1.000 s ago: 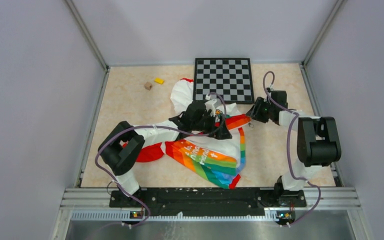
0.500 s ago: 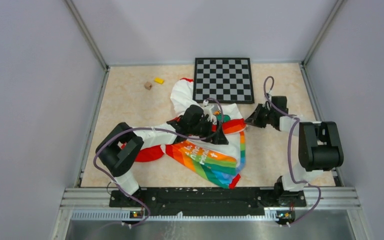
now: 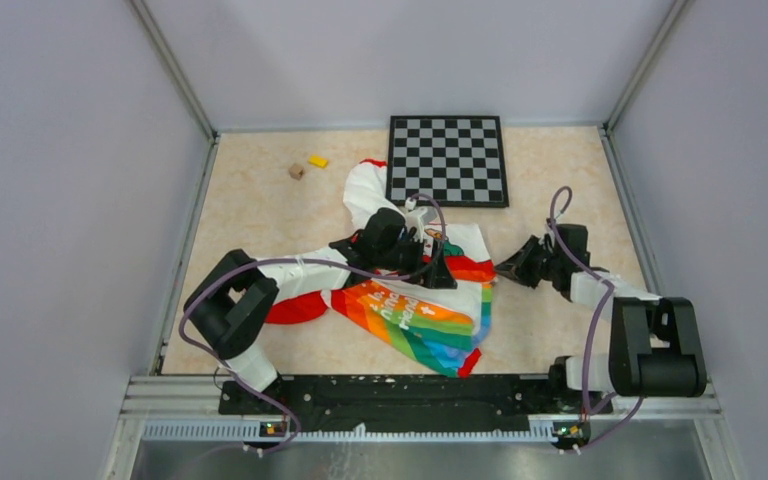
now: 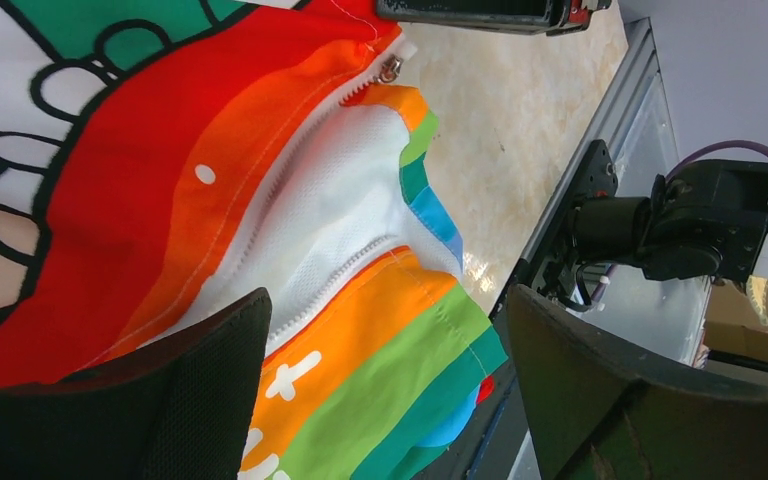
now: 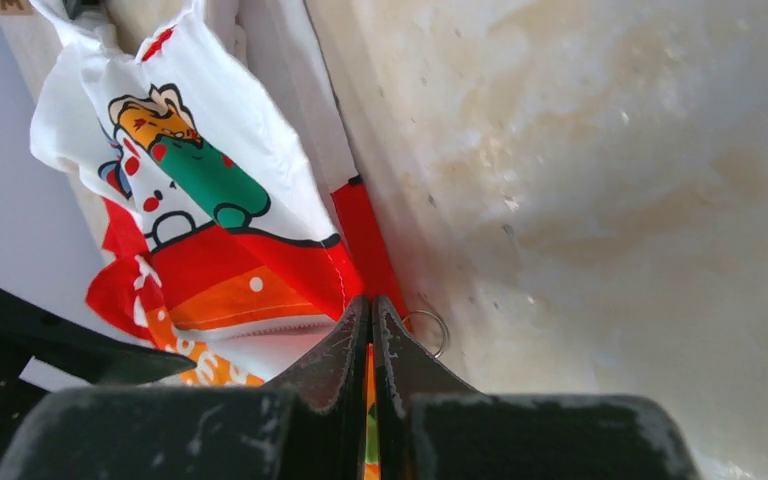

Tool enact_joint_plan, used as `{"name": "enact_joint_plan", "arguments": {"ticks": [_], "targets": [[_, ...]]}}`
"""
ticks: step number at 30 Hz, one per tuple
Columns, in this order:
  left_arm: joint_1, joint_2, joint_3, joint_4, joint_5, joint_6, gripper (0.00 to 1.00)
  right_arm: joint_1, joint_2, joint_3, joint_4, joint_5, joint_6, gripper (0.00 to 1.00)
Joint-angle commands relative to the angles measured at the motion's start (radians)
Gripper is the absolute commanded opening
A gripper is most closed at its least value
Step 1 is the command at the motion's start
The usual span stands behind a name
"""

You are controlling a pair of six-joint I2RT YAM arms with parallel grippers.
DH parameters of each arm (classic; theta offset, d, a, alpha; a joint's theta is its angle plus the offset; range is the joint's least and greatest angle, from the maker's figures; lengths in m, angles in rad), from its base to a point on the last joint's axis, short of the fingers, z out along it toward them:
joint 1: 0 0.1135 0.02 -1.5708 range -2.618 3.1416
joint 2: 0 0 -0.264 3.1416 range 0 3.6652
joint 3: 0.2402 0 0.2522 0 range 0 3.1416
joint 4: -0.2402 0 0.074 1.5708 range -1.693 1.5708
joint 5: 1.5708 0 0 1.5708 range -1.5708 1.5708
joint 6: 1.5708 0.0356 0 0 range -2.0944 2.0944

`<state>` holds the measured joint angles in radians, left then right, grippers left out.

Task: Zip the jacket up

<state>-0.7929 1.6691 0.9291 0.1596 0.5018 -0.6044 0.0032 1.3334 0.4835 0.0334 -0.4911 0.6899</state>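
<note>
Left tool [image 4: 385, 305] spread wide over unzipped jacket [image 4: 160, 180], right tool [image 5: 371, 303] pressed together at its edge

Left arm [image 3: 305, 266] jaws wide; right arm [image 3: 600, 290] jaws together

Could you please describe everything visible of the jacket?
The jacket is thin fabric, lying crumpled on the table: white cartoon-printed top, red cuffs, rainbow-striped bottom with white lettering. Its zipper is open, slider at one end. The left tool is open over it; the right tool appears shut on its edge.
</note>
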Motion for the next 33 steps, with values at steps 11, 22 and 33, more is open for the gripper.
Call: {"name": "enact_joint_plan", "arguments": {"ticks": [11, 22, 33], "targets": [[-0.006, -0.108, 0.028, -0.033, -0.093, 0.011, 0.89, -0.065, -0.225, 0.012, 0.081, -0.291, -0.021, 0.0], [-0.005, -0.233, -0.04, 0.006, -0.254, -0.031, 0.93, 0.057, -0.354, -0.128, 0.361, -0.267, 0.439, 0.0], [-0.006, -0.163, -0.022, 0.011, -0.104, -0.039, 0.93, -0.035, -0.105, -0.088, 0.059, -0.014, -0.05, 0.0]]}}
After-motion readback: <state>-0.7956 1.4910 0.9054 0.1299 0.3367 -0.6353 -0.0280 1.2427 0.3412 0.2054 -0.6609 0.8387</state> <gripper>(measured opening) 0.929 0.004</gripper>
